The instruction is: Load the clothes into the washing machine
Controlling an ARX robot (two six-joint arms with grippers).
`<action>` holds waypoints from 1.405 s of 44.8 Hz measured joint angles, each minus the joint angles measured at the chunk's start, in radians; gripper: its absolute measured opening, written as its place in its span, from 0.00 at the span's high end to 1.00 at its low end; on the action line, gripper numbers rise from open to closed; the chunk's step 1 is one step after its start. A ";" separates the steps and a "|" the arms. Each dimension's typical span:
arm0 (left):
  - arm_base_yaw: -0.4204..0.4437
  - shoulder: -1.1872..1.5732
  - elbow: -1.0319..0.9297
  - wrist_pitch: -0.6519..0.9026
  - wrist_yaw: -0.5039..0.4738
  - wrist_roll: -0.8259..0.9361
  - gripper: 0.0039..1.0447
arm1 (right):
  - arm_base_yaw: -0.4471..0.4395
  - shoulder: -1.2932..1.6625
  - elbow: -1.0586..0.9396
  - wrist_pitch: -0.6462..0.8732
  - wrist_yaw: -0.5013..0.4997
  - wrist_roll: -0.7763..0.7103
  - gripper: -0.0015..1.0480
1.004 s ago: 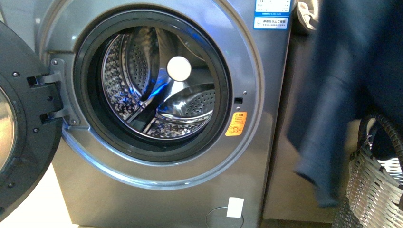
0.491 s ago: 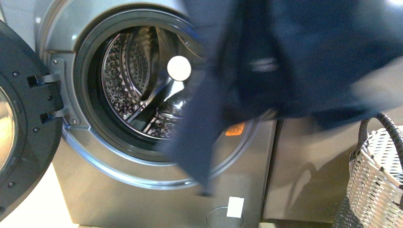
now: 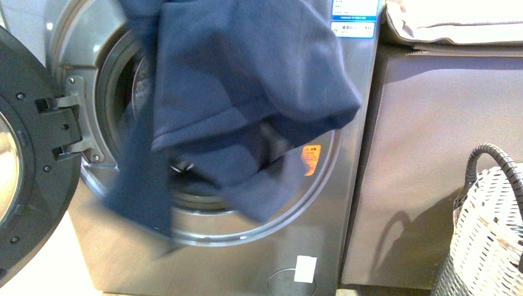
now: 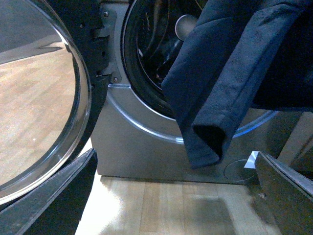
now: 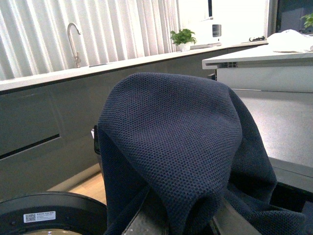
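Observation:
The clothes (image 3: pixel 247 92), a dark navy garment, hang in front of the round porthole of the silver-grey washing machine (image 3: pixel 216 259) and hide most of the drum. One long fold drops past the lower rim of the opening. The dark door (image 3: pixel 31 172) stands swung open on the left. In the right wrist view the clothes (image 5: pixel 176 142) drape over my right gripper (image 5: pixel 183 225), which is shut on them. My left gripper (image 4: pixel 171 205) is open and low over the wooden floor, below the hanging clothes (image 4: pixel 230 73), with nothing between its fingers (image 4: pixel 288 191).
A grey-brown cabinet (image 3: pixel 419 172) stands right of the machine with beige folded fabric (image 3: pixel 456 21) on top. A white-and-grey woven basket (image 3: pixel 487 234) sits at the lower right. The door glass (image 4: pixel 39 98) is close to my left gripper. A counter with a faucet (image 5: pixel 73 39) shows behind.
The clothes have swung from the right side, by the basket, leftward across the machine's front. They now cover the porthole, and the cabinet and basket stand uncovered.

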 joint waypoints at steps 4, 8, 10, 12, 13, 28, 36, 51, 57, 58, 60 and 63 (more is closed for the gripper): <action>0.000 0.000 0.000 0.000 0.000 0.000 0.06 | -0.002 0.000 0.000 0.000 -0.006 0.001 0.93; 0.000 0.000 0.000 0.000 0.000 0.000 0.06 | -0.002 0.000 0.000 0.000 -0.007 0.001 0.93; 0.000 0.000 0.000 0.000 0.000 0.000 0.06 | -0.002 0.000 0.000 0.000 -0.007 0.001 0.93; 0.000 0.000 0.000 0.000 0.000 0.000 0.06 | -0.002 0.000 0.000 0.000 -0.007 0.001 0.93; 0.000 0.000 0.000 0.000 0.000 0.000 0.06 | -0.002 0.000 0.000 0.000 -0.006 0.001 0.93; 0.083 0.040 0.014 -0.024 0.212 -0.123 0.06 | -0.003 0.001 0.000 0.000 -0.006 0.001 0.93; 0.272 0.196 0.080 0.108 0.461 -0.229 0.06 | -0.003 0.001 0.000 0.000 -0.006 0.001 0.93; 0.273 0.603 0.396 0.366 0.615 -0.226 0.06 | -0.003 0.001 0.000 0.000 -0.006 0.002 0.93; 0.167 0.708 0.531 0.388 0.626 -0.196 0.06 | -0.003 0.001 0.000 0.000 -0.006 0.002 0.93; 0.150 0.725 0.550 0.390 0.628 -0.188 0.06 | -0.003 0.001 0.000 0.000 -0.006 0.002 0.93; 0.104 0.765 0.593 0.393 0.628 -0.171 0.06 | -0.003 0.001 0.000 0.000 -0.006 0.002 0.93; 0.049 0.812 0.637 0.393 0.628 -0.151 0.06 | -0.003 0.001 0.000 0.000 -0.006 0.002 0.93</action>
